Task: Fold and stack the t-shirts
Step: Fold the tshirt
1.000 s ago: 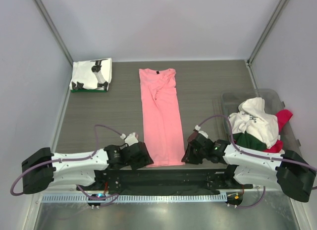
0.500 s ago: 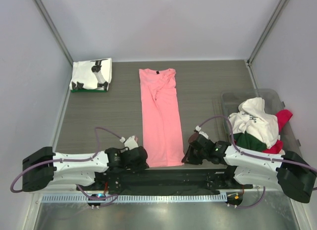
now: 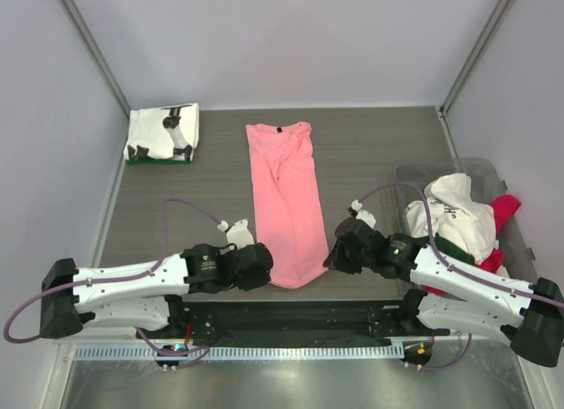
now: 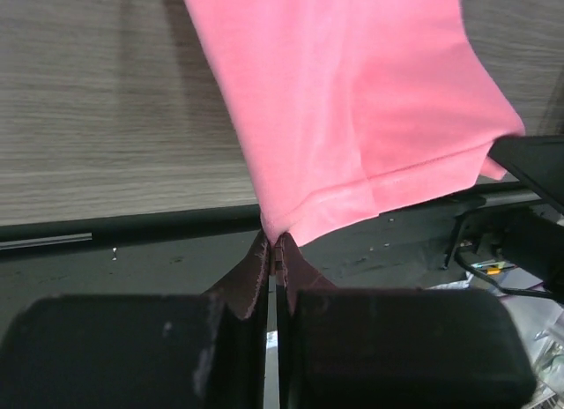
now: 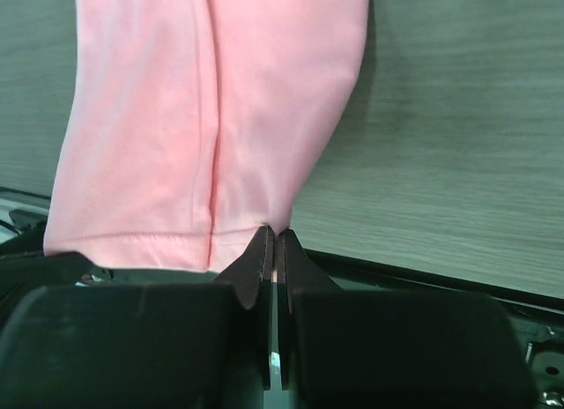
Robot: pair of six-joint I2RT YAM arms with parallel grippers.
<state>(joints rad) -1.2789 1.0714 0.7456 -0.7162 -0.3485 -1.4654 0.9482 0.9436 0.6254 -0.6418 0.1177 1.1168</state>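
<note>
While clamped on pink t-shirt | left hand | right hand | white tee's print illegible

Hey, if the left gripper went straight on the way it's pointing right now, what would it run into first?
The salmon-pink t-shirt: the left gripper is shut on its hem corner, so it would likely push that cloth ahead over the table.

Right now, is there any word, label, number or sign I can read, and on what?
No text can be read.
folded white t-shirt: black print, no legible letters.
crumpled white t-shirt in the bin: small dark marking, too small to read.
pink t-shirt: dark neck tag, too small.
</note>
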